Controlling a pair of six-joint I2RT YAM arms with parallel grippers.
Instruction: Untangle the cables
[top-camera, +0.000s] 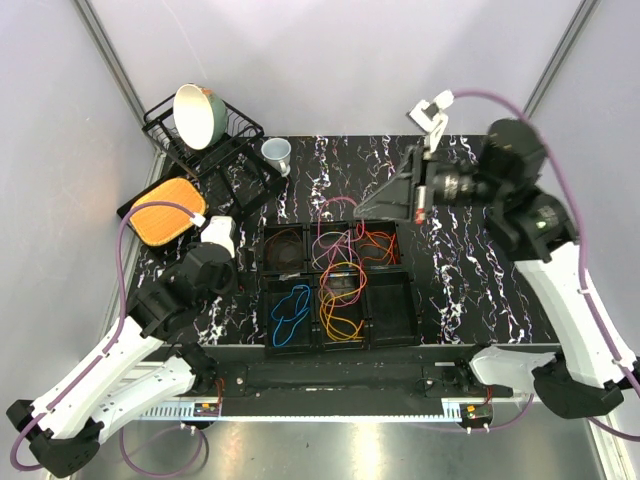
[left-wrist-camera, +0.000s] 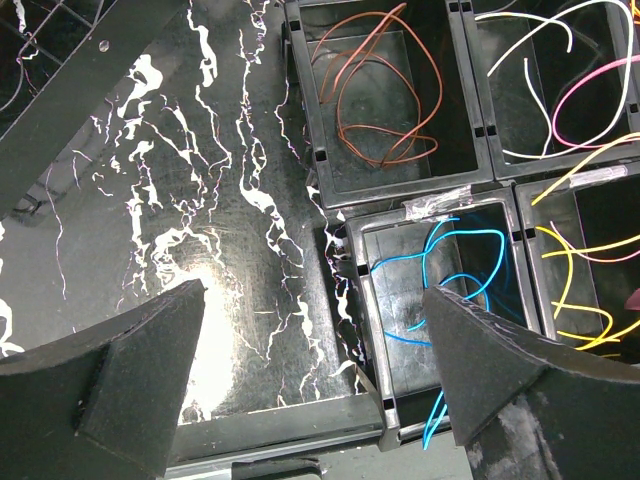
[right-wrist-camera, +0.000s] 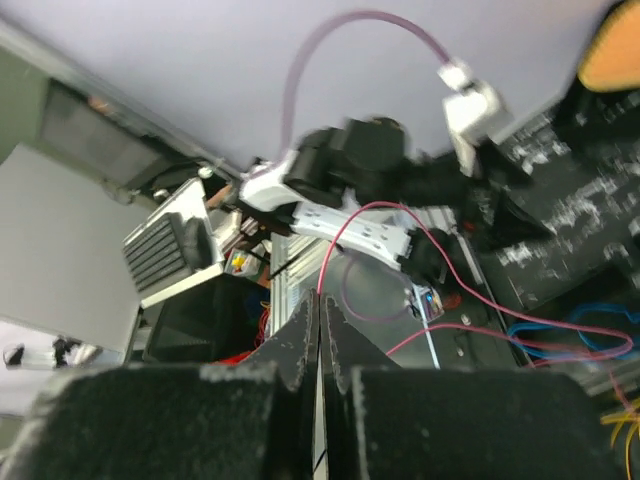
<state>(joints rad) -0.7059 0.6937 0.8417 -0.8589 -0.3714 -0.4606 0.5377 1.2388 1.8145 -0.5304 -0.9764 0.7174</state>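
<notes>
A black tray of six bins (top-camera: 365, 345) holds the cables. A blue cable (top-camera: 290, 310) lies in the near left bin, orange and yellow ones (top-camera: 340, 300) in the near middle, brown (top-camera: 285, 245) far left and red (top-camera: 378, 243) far right. My right gripper (top-camera: 360, 208) is shut on a pink cable (top-camera: 335, 201) and holds it above the far bins. In the right wrist view the pink cable (right-wrist-camera: 370, 207) arcs up from the shut tips (right-wrist-camera: 320, 300). My left gripper (left-wrist-camera: 312, 295) is open and empty over the table by the tray's near left corner, next to the blue cable (left-wrist-camera: 450, 270).
A dish rack (top-camera: 240, 135) with a green-and-white bowl (top-camera: 198, 115) stands at the far left. A pale cup (top-camera: 277, 152) stands beside it, and an orange pad (top-camera: 168, 212) lies on a black tray. The near right bin (top-camera: 393, 312) holds nothing.
</notes>
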